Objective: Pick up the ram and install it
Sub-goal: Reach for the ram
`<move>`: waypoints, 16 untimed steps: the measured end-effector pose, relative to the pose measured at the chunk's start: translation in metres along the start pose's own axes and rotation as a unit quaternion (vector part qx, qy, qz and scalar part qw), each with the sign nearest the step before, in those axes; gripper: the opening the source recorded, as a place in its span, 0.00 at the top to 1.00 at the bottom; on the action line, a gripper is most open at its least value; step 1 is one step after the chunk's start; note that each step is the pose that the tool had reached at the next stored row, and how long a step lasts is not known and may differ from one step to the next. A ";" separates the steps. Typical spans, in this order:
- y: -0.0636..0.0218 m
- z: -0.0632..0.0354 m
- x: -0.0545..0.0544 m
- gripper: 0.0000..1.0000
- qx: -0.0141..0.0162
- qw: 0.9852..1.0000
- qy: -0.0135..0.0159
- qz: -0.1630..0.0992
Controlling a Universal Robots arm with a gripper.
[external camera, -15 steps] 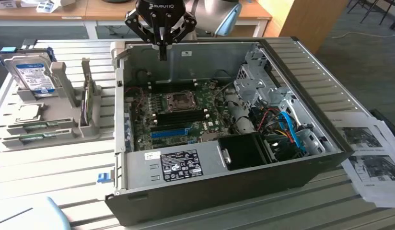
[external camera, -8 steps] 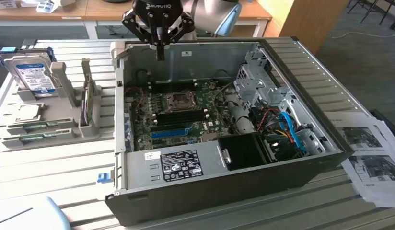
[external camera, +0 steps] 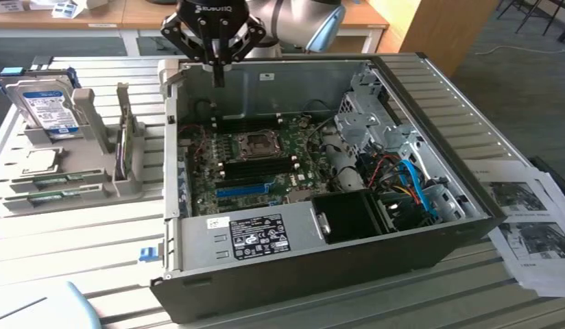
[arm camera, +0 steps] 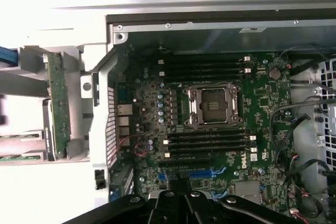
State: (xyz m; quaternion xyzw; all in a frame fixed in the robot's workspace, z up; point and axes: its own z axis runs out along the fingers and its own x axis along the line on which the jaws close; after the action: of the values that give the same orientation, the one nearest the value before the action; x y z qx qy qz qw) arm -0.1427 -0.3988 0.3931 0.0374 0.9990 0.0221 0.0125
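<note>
The ram is a thin green stick standing on edge in a grey holder, to the exterior view's left of the open computer case. In the wrist view the ram shows as one of the two short green strips outside the case wall. My gripper hangs over the far edge of the case, well apart from the ram, with its black fingers pressed together and nothing between them. The gripper looks down on the motherboard, whose black memory slots flank the processor socket.
A silver hard drive stands at the far end of the holder. Two green ram sticks stand on edge in it. A blue slot sits low on the motherboard. Cables and a drive cage crowd the case's right. Papers lie beside it.
</note>
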 end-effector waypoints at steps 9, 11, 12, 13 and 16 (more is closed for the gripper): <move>-0.0015 -0.0002 0.019 0.91 0.000 1.000 0.000 0.000; -0.0018 -0.0002 0.024 0.91 0.000 1.000 0.000 0.000; -0.0020 -0.0002 0.026 0.91 0.000 1.000 0.000 0.000; -0.0022 -0.0003 0.029 0.91 0.000 1.000 0.000 0.000; -0.0027 -0.0003 0.036 0.91 0.000 1.000 0.000 0.000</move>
State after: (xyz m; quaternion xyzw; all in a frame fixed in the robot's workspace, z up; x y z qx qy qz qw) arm -0.1792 -0.3989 0.3924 0.0374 0.9990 0.0221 0.0125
